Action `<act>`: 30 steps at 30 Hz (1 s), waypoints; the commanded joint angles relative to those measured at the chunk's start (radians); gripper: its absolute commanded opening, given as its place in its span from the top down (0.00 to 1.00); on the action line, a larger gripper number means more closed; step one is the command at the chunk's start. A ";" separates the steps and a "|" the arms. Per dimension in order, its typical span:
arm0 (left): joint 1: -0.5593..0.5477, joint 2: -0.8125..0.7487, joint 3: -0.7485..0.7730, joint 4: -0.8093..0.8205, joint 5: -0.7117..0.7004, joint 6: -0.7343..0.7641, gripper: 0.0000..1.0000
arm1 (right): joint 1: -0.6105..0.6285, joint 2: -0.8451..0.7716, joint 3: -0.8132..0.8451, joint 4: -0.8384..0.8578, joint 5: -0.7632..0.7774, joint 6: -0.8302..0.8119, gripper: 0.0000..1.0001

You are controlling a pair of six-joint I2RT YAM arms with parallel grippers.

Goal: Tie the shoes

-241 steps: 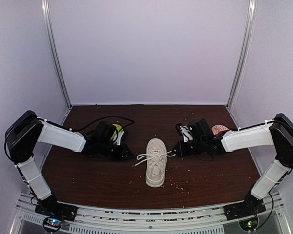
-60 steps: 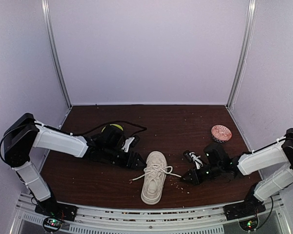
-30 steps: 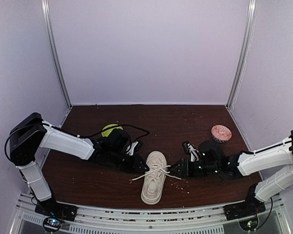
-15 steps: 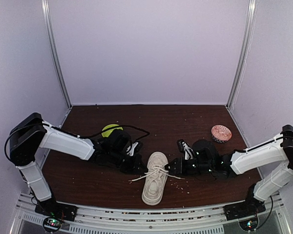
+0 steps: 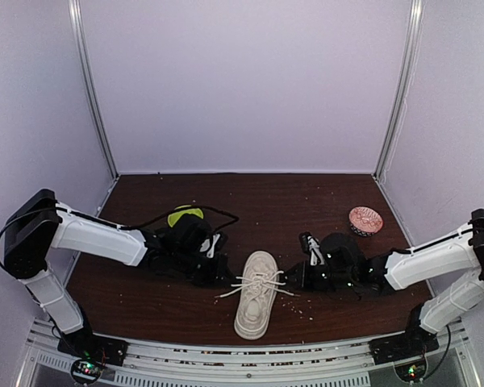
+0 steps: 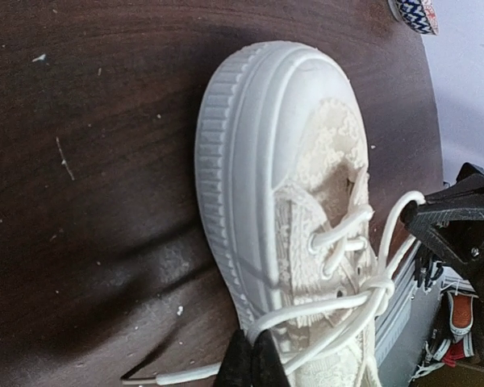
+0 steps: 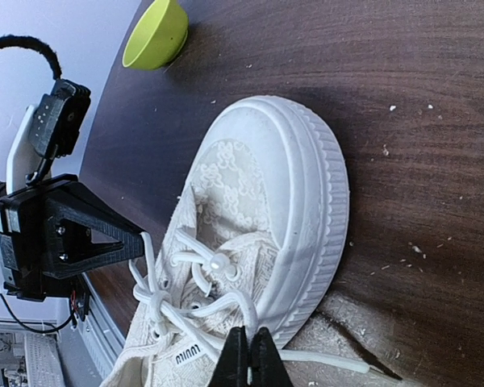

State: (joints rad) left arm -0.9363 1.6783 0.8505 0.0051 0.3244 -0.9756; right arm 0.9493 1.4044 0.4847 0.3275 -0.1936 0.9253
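On the dark table point(image 5: 145, 300), left fingers point(image 6: 244, 364) and right fingers point(image 7: 235, 356) each pinch laces point(image 6: 331, 303) of the off-white sneaker point(image 5: 256, 294).

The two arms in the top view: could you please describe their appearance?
The left arm and right arm have white shell links and black joints. The left hand and right hand are black with wedge-shaped fingers. A black cable loops off the left arm.

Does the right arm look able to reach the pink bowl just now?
Probably: bare table lies before the pink bowl, but the right gripper, shut on a sneaker lace, must release first.
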 commanded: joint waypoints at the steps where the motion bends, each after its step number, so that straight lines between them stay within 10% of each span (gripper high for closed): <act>1: -0.002 -0.034 -0.019 -0.028 -0.055 -0.009 1.00 | -0.002 -0.037 -0.021 -0.041 0.057 0.004 1.00; 30: 0.030 -0.062 -0.177 -0.059 -0.201 -0.110 1.00 | -0.023 -0.147 -0.147 -0.104 0.196 0.006 1.00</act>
State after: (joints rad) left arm -0.9348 1.6390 0.7338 0.0364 0.2199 -1.0630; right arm 0.9459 1.2594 0.3702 0.2615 -0.0845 0.9314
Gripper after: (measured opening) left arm 0.016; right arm 0.018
